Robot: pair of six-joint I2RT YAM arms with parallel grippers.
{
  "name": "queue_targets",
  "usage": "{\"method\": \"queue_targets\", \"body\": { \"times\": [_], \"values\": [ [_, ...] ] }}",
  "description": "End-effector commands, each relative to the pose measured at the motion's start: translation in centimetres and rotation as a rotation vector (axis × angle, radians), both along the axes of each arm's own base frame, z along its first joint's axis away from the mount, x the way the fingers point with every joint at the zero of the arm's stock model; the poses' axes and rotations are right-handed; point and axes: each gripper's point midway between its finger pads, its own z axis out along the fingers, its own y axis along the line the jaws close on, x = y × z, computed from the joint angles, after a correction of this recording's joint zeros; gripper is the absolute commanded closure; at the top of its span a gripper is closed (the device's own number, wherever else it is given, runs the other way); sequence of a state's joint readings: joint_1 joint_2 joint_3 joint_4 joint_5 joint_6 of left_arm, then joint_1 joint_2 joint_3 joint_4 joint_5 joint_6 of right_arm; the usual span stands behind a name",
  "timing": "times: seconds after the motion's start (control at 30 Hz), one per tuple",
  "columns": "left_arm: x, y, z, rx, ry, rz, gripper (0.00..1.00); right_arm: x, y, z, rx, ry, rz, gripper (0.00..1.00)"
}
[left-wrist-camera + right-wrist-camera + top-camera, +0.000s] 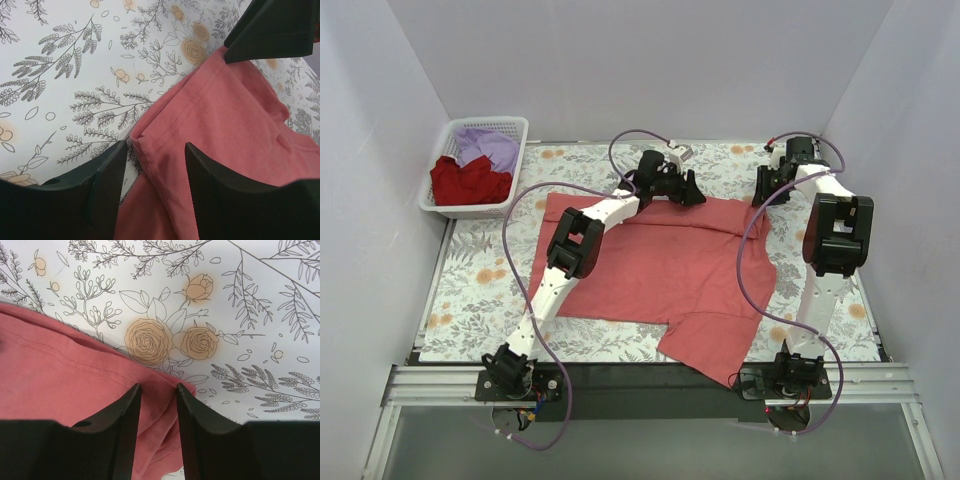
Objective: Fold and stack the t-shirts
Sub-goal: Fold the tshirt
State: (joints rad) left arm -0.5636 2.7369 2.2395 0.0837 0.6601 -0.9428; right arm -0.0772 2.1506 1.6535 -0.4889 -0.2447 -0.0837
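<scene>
**Far edge of the coral tee lined up for the first fold**

A table covered by a floral cloth (480,290) is enclosed by plain white walls. Nearest the arm bases, one flap of the coral-red t-shirt (660,265) is seen to hang over the table's near edge; the rest is spread flat over the middle of the cloth.

At the garment's far edge, the left gripper (156,150) is about half open, its fingers (107,180) straddling a stitched hem with nothing clamped. At the far right corner, the right gripper (158,390) is narrowed to a small gap in which bunched fabric lies; whether that corner is actually pinched cannot be told.

Farthest off, at the far left, a white basket (510,125) is seen with the darker red t-shirt (468,182) and the lavender t-shirt (492,146) in it, unfolded.

The step in hand is judged to be the taking of the far hem for a first fold. Next, the left pincer would need to be lowered and closed on the hem, the right grasp confirmed, and both corners lifted together and drawn toward the near edge.
</scene>
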Motion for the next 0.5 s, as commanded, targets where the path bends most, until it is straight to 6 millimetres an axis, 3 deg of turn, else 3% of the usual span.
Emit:
{"method": "queue_targets", "body": {
  "times": [0.0, 0.3, 0.47],
  "values": [
    [0.3, -1.2, 2.7, -0.035, -0.061, -0.007, 0.52, 1.7, -0.8, 1.8, -0.003, -0.063, -0.025, 0.58],
    [0.5, -1.6, 3.0, -0.053, -0.068, 0.003, 0.69, 2.6, -0.7, 1.6, 0.009, -0.07, -0.034, 0.54],
    [0.5, -1.6, 3.0, -0.056, -0.068, 0.006, 0.73, 2.9, -0.2, 1.4, 0.038, -0.066, -0.027, 0.58]
  ]
}}
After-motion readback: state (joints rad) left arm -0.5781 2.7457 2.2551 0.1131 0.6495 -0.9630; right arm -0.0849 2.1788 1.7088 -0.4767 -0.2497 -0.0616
